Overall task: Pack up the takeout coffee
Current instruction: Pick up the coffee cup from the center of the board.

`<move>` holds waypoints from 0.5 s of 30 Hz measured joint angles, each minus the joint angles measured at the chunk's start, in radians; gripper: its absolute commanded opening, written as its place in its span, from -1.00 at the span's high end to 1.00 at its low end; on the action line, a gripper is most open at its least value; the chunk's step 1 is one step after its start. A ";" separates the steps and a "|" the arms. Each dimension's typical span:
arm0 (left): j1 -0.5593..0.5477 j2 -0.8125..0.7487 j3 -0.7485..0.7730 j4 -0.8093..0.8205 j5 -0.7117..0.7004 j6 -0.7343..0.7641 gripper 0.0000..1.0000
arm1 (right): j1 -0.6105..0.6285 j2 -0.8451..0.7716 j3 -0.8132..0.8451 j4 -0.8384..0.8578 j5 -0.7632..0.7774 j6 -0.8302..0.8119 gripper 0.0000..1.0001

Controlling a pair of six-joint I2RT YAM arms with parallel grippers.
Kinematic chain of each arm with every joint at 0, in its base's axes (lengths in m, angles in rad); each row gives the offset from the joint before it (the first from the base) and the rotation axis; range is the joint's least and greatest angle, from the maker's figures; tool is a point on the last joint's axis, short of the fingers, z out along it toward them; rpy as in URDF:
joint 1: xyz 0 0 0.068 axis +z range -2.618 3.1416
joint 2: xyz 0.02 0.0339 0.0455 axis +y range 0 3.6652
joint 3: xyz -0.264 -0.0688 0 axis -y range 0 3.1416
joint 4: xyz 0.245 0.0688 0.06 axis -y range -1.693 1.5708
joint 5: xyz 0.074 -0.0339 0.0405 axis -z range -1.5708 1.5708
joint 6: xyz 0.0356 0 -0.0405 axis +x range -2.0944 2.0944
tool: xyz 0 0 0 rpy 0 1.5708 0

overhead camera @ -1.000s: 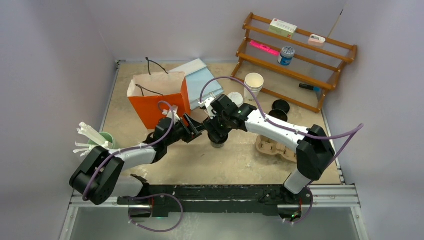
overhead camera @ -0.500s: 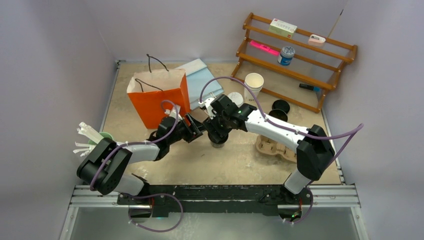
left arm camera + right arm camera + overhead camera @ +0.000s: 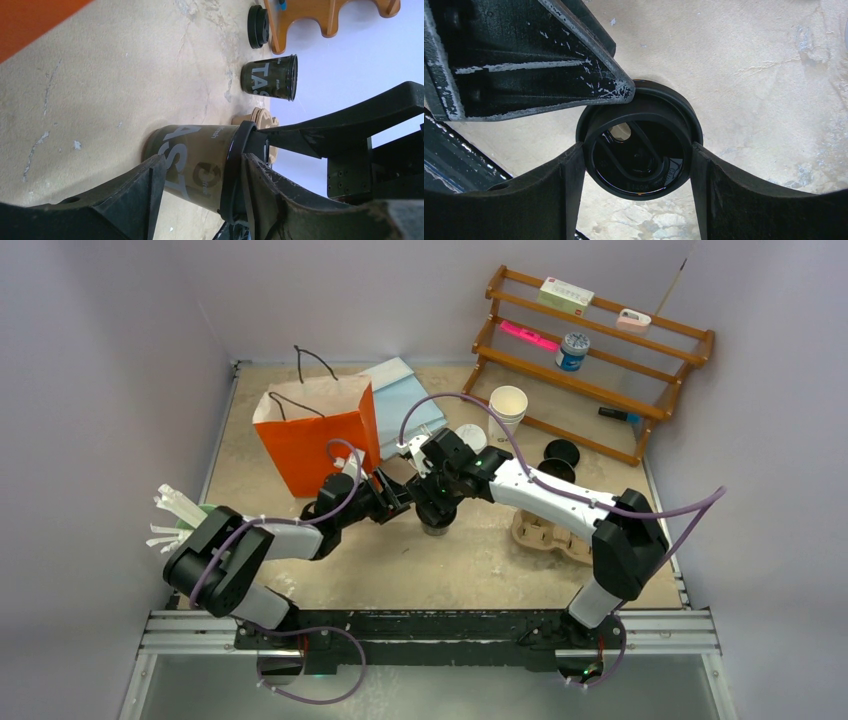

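Note:
A black paper cup with white print (image 3: 192,150) stands mid-table under a round black lid (image 3: 639,150); it also shows in the top view (image 3: 436,525). My right gripper (image 3: 638,160) comes down from above and is shut on the lid's sides; in the top view it (image 3: 437,505) hides the lid. My left gripper (image 3: 202,159) is open and turned on its side, one finger by the cup's base, the other against the lid's rim. It reaches in from the left (image 3: 398,498). A second, open black cup (image 3: 270,77) stands further right (image 3: 556,472).
An orange paper bag (image 3: 315,440) stands behind my left gripper. A brown pulp carrier (image 3: 545,535), stacked black lids (image 3: 562,452), white paper cups (image 3: 507,405) and a wooden rack (image 3: 600,350) are on the right. A green cup of stirrers (image 3: 190,515) is at far left.
My left arm has swung inward and its gripper has edged right, closer to the cup. My right gripper has stayed on the lid.

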 measured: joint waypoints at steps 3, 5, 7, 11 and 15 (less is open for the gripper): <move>0.002 0.015 0.000 0.025 0.011 -0.001 -0.09 | -0.002 0.000 0.000 0.000 0.000 0.000 0.20; 0.005 0.021 0.000 0.036 0.018 -0.001 -0.01 | -0.002 0.000 0.000 0.000 -0.001 0.000 0.20; 0.005 0.021 0.000 0.040 0.019 -0.001 0.07 | -0.002 0.001 0.001 0.000 -0.001 0.000 0.20; 0.004 0.014 0.003 0.037 0.018 0.001 0.16 | -0.002 0.001 0.001 0.000 0.000 -0.001 0.20; 0.004 0.007 0.013 0.006 0.017 0.007 0.17 | -0.002 0.004 0.003 -0.001 0.002 -0.001 0.20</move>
